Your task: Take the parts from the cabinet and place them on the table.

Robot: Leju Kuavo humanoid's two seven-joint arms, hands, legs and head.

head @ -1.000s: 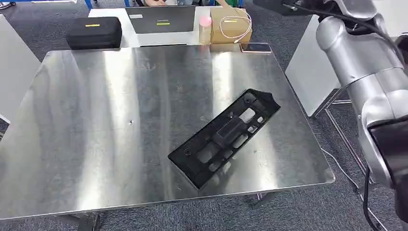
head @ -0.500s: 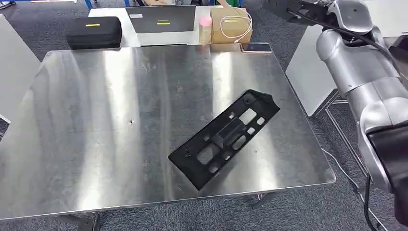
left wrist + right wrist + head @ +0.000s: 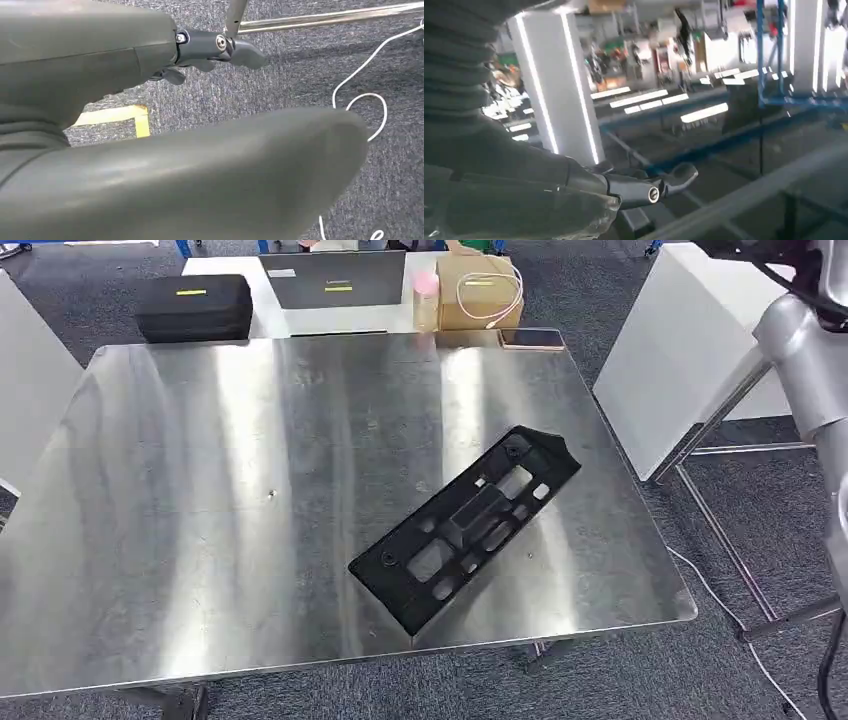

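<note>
Lying diagonal on steel table (image 3: 200,490): black part (image 3: 468,525); black case (image 3: 194,307), cardboard box (image 3: 478,290) beyond. Both hands spread, empty.

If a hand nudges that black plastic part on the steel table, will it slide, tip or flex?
The black part lies flat on the polished steel table, so it would probably slide easily rather than tip. Its many cut-outs suggest it is light for its size. Being long and thin, it may flex a little if lifted by one end, though the raised middle section likely stiffens it.
</note>
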